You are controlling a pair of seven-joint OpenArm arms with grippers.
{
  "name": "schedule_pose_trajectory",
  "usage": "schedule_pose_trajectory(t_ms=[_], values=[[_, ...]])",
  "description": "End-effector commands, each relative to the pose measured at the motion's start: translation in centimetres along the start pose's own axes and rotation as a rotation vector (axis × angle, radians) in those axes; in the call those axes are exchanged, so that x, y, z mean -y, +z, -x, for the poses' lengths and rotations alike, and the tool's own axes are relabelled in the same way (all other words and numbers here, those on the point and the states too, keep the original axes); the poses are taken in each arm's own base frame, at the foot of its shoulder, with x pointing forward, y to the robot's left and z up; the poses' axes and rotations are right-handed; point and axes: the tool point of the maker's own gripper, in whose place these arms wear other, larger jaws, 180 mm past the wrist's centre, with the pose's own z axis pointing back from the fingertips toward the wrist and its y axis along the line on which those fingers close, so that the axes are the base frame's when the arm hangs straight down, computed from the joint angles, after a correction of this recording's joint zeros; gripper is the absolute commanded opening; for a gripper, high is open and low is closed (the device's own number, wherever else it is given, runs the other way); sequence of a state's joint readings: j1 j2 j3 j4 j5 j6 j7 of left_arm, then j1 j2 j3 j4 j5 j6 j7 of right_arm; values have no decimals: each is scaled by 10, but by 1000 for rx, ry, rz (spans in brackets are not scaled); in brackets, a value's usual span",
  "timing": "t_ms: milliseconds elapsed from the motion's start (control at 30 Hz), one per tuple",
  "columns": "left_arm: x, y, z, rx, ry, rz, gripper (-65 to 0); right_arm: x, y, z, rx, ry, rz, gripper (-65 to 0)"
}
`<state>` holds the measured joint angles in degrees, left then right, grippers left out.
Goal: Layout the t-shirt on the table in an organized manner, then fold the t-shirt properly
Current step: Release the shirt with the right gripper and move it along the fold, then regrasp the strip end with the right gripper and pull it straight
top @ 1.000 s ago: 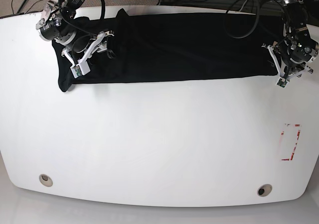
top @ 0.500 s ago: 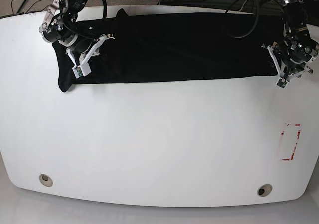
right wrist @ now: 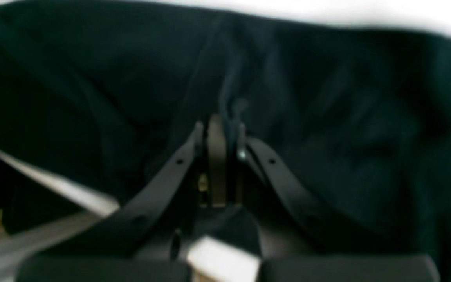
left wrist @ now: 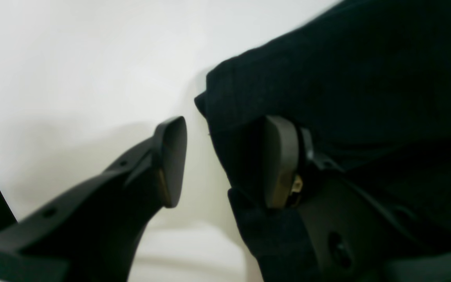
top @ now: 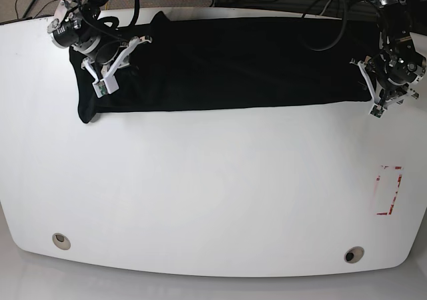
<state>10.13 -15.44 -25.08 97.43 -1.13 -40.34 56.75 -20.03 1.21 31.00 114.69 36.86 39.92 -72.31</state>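
Your black t-shirt (top: 227, 63), soft, limp, light cloth, lies in a long band along the bench's (top: 200, 193) far edge; right fingers (right wrist: 217, 133) clenched on a fabric fold, left fingers (left wrist: 284, 160) spread astride its end hem, a sound hold.

We find the t-shirt (top: 227, 63) stretched along the far side of the table (top: 200, 193), running from far left almost to the right edge. Over its left end sits the right gripper (top: 100, 80); at its right end, the left gripper (top: 375, 93), straddling the cloth's corner. Nearer us, to the right, lies the rectangle mark (top: 389, 191). The two grommet holes sit at the near edge, one left (top: 61, 241), one right (top: 353, 255).
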Motion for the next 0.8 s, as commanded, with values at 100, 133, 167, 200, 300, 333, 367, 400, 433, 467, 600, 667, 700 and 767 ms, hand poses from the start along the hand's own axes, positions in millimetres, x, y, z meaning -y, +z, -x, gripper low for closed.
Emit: schedule_pose_trajectory(t_ms=[100,133,167,200,300,333,367,400,433,467,600,667,700,767], values=[[-11,5,-7,24,-5,-30,-363,16,19,10,5,-19,52,-650],[-11,5,-7,23,-5,-31,-363,19,23,13,6,-29,56,-650],[-11,5,-7,23,-5,-31,-363,23,27,14,9,-37,64,-650],[-11,5,-7,23,-5,-31,-363,26,32,17,11,-45,70,-650],[-17,6,-6,17,-15,-42,-363,30,42,19,29,-61,63,-650],[-18,7,-6,16,-17,-44,-363,31,46,19,35,-66,59,-650],[-18,7,-6,16,-17,-44,-363,31,48,20,39,-71,55,-650],[-18,6,-5,15,-16,-44,-363,31,51,22,41,-78,48,-650],[-18,6,-5,15,-16,-44,-363,31,53,22,46,-81,45,-650],[-18,6,-5,15,-16,-44,-363,31,55,23,49,-87,41,-650],[-18,6,-5,15,-16,-44,-363,32,57,24,50,-91,43,-628],[-18,6,-5,15,-16,-44,-363,32,57,26,45,-93,43,-579],[-18,6,-5,15,-16,-44,-363,32,57,27,44,-93,43,-536],[-18,6,-5,15,-16,-44,-363,32,58,27,42,-94,42,-466]])
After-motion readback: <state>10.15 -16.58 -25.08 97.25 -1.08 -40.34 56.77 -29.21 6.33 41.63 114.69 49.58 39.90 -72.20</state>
